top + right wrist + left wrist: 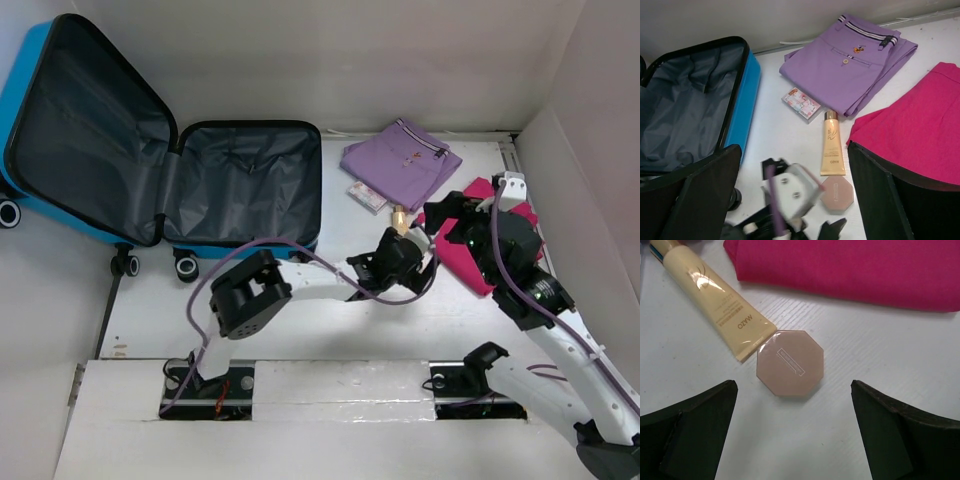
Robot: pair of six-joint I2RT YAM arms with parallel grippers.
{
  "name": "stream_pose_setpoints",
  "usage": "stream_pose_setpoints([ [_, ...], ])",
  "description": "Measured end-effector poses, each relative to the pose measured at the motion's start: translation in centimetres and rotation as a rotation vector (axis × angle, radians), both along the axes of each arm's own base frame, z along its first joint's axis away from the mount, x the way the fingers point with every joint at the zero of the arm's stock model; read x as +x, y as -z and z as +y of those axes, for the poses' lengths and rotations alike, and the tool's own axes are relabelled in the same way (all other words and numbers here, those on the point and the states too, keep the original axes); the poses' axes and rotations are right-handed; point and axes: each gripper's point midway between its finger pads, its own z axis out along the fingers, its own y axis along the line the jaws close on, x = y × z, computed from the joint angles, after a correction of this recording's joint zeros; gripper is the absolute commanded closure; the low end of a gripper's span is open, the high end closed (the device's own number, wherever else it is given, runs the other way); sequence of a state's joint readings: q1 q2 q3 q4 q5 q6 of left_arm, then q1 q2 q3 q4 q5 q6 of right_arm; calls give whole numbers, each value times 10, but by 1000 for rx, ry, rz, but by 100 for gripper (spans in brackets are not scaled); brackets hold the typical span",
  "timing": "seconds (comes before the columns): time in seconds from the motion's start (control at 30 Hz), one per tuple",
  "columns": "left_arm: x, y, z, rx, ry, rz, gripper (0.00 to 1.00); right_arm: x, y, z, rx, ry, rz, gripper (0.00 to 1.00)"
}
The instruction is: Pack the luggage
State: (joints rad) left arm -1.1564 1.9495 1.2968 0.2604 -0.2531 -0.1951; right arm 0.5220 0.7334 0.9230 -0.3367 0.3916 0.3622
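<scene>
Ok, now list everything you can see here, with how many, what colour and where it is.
luggage: 1, bright blue shell, dark grey lining, lying open at far left
purple garment: 1, folded, far centre, right of the luggage
magenta garment: 1, folded, right side
printed box: 1, pink and white, at the purple garment's near edge
tube: 1, cream, between the box and the compact
compact: 1, dusty pink, octagonal, at the tube's flat end
left gripper: 1, black, open, over the compact
right gripper: 1, black, open, raised beside the magenta garment
</scene>
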Motion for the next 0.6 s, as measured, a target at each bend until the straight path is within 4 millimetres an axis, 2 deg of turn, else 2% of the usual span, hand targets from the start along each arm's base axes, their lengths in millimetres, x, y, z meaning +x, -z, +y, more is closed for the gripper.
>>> stream_pose_setpoints([
  [0.17, 14, 43, -2, 121, -64, 7, 8, -1, 1, 2, -1, -12, 3, 6],
  [0.27, 20, 54, -3, 155, -87, 4, 8, -4, 0, -1, 3, -13, -2, 6],
  [0.4, 30, 62, -16, 162, -104, -6, 12, -9, -5, -4, 10, -14, -20, 6],
  [0.53, 31, 69, -22, 160, -103, -1, 32, -11, -6, -4, 11, -21, -25, 6],
  [0.57, 31, 70, -23, 158, -103, 1, 44, -11, -6, -4, 10, -23, -24, 6],
  [0.6, 31, 70, -24, 155, -105, 4, 50, -11, -6, -4, 10, -23, -24, 6],
])
